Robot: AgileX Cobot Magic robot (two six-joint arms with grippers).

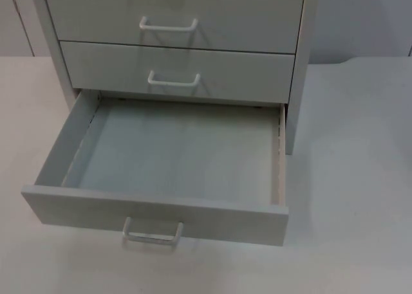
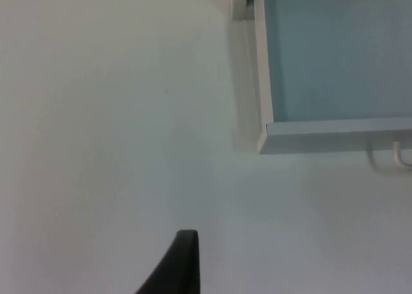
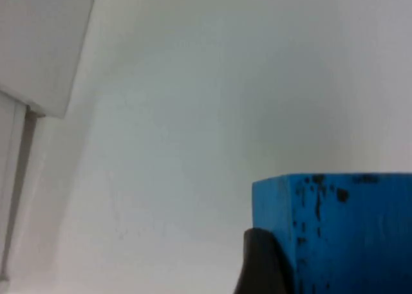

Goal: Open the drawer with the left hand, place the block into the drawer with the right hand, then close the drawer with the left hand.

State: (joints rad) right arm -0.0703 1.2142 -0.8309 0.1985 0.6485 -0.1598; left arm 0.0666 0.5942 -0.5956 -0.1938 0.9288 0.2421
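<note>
The grey cabinet's bottom drawer (image 1: 84, 204) stands pulled out, and its pale floor is bare. A white handle (image 1: 152, 233) sits on its front panel. In the right wrist view a blue block (image 3: 341, 229) with black specks is close up, held over the white table beside the cabinet's side (image 3: 38, 43). My right gripper (image 3: 335, 268) is shut on the block, with one black fingertip (image 3: 261, 262) pressed against its face. My left gripper (image 2: 182, 262) hovers over the table, away from the drawer's front corner (image 2: 265, 136) and its handle (image 2: 386, 159).
Two shut drawers with white handles (image 1: 168, 26) (image 1: 174, 82) sit above the open one. White table (image 1: 354, 178) spreads to the cabinet's right, left and front. The grey partition wall (image 1: 360, 17) stands behind.
</note>
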